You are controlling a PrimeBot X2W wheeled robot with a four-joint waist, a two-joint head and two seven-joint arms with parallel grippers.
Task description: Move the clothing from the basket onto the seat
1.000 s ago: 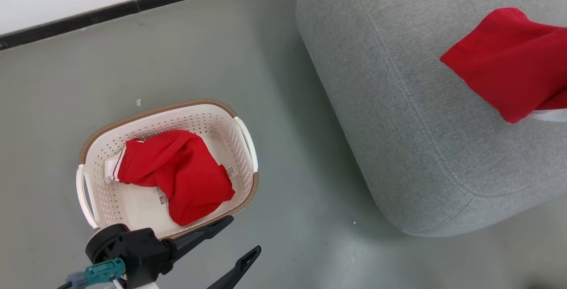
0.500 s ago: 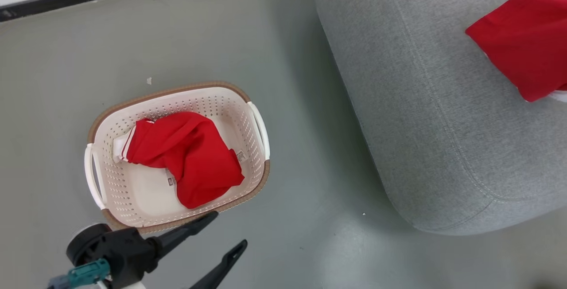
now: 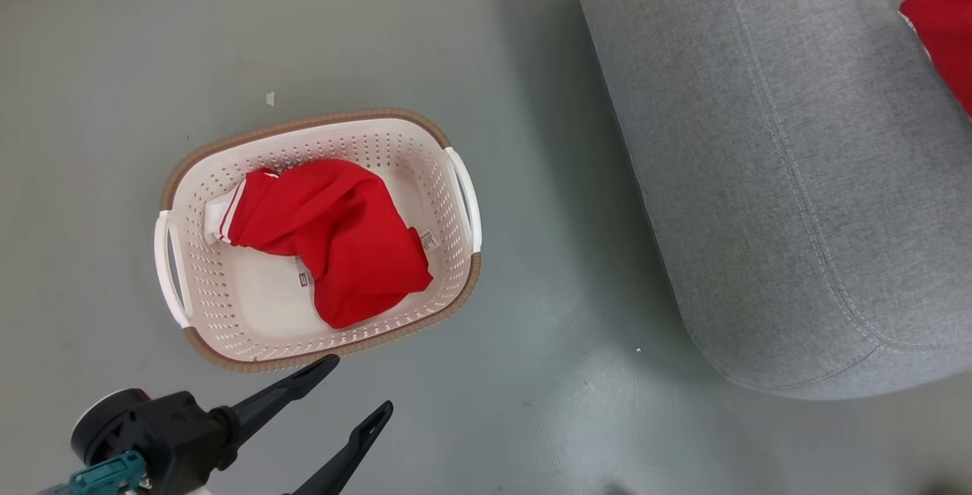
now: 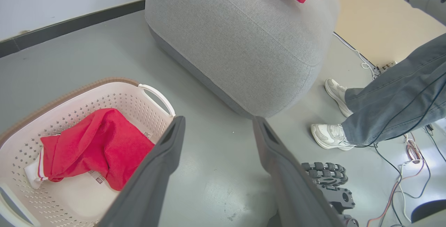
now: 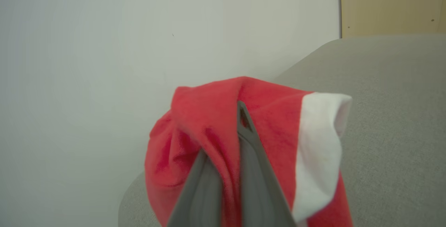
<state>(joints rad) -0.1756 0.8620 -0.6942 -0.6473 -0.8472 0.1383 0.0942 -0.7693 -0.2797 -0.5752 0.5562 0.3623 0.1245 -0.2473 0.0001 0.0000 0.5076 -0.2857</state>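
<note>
Left end effector [image 3: 361, 383]: its two fingers are spread wide with nothing between them. It hangs over the floor [image 3: 531, 328], just outside the near rim of the basket [image 3: 304, 124].
Right end effector [image 5: 240, 115]: pinched shut on a red garment with white trim [image 5: 209, 122], which is bunched around and over its fingertips.
Garment in the basket [image 3: 334, 241]: it lies just ahead of the left end effector's fingertips and off to its left-finger side. In the left wrist view, that finger hides part of it.
Long axis: the garment runs from its white striped cuff, farther from the fingertips, to a red fold close by them. I'd say that line lies roughly across the way the fingers point.
Nearer arm: the left, by a long way. The right is busy and well off to the far side.
Basket contents: this one crumpled garment on the bare perforated bottom, with small white tags showing.
Seat [image 3: 759, 176]: it stands beyond the left end effector on its right-finger side. The held garment is over the seat's top, though I cannot tell whether it touches.
Bystander: a person's legs and pale shoes [image 4: 329, 136] stand beside the seat.
</note>
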